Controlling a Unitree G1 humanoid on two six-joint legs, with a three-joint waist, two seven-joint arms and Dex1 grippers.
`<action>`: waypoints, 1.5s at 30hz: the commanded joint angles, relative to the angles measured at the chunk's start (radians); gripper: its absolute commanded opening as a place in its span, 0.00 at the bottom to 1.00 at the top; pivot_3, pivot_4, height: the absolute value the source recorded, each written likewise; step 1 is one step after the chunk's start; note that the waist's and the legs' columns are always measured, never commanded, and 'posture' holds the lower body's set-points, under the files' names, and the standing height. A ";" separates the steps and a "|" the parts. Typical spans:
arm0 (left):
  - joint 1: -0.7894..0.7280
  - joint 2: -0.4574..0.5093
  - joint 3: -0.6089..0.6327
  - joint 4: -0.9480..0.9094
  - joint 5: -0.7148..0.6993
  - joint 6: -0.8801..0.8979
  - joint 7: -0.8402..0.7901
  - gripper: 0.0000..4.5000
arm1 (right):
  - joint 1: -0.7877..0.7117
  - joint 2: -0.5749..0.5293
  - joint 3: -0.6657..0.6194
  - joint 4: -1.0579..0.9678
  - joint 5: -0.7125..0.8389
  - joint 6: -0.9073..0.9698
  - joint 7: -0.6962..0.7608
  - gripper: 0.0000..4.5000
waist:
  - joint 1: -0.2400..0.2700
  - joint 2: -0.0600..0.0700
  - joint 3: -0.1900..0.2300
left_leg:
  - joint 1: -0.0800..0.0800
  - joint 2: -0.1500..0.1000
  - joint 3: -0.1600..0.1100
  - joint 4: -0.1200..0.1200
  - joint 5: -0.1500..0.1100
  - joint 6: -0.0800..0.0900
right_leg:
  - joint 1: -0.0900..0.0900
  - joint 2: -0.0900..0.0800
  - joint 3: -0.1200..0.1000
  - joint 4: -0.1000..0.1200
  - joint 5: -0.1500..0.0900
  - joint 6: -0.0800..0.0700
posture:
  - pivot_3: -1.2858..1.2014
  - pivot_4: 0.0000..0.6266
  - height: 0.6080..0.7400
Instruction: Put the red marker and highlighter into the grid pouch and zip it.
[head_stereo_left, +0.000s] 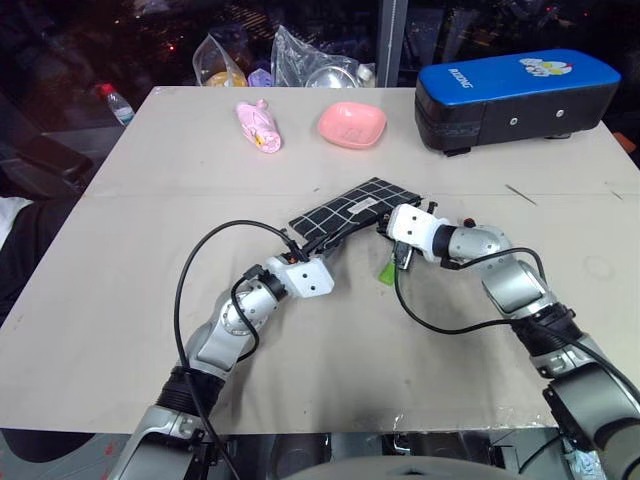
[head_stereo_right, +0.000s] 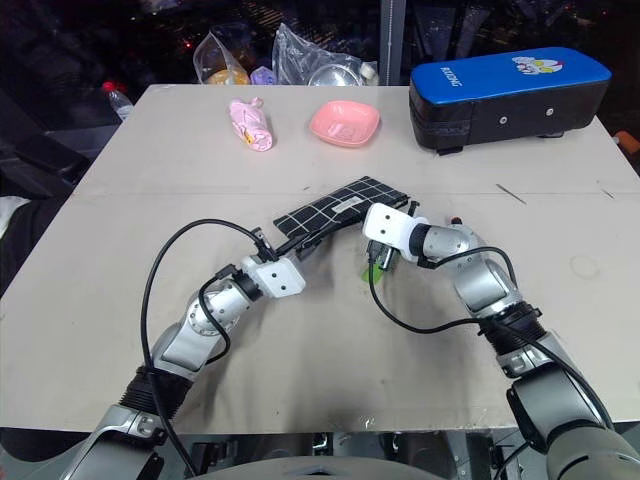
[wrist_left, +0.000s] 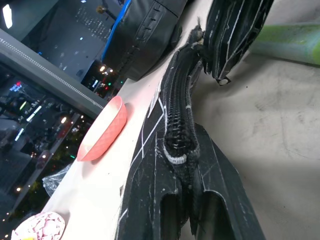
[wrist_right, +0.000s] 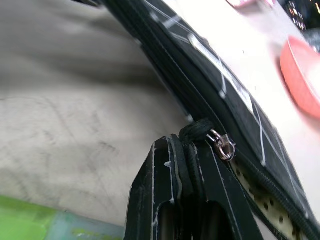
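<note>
It looks like a lab or test room at night. A plain beige surface (head_stereo_left: 120, 260) stands against dark glass (head_stereo_left: 100, 40) that mirrors small coloured lights. Odd props sit along the far edge: a pink bowl (head_stereo_left: 352, 124), plastic bags (head_stereo_left: 300, 60), a bottle (head_stereo_left: 116, 104) and a blue-topped case (head_stereo_left: 515, 95).

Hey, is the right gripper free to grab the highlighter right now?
Probably not: the right gripper is shut on the zipper pull cord of the grid pouch. The highlighter lies just beneath that wrist, otherwise unobstructed.
</note>
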 joint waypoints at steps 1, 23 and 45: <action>-0.016 -0.006 -0.002 -0.006 0.007 0.000 0.017 0.00 | -0.026 -0.001 0.023 -0.092 0.002 -0.049 0.064 0.01 | -0.001 0.000 0.000 | 0.000 0.000 0.000 0.000 0.000 0.000 | 0.000 0.000 0.000 0.000 0.000 0.000 | 0.52 0.24 0.59; -0.025 -0.022 -0.002 0.014 0.013 0.018 0.024 0.00 | 0.062 0.008 0.007 -0.313 0.097 0.151 0.215 0.12 | 0.004 0.000 0.000 | 0.000 0.000 -0.001 0.000 0.000 0.000 | 0.000 0.000 0.000 0.000 0.000 0.000 | 0.52 0.24 0.59; -0.007 -0.062 0.075 -0.187 -0.311 0.238 -0.119 0.00 | 0.415 -0.065 -0.555 -0.511 0.260 0.690 -0.226 0.70 | 0.019 0.000 0.000 | 0.001 0.000 -0.001 0.000 0.000 0.000 | 0.001 0.000 0.001 -0.001 0.000 0.000 | 0.52 0.24 0.59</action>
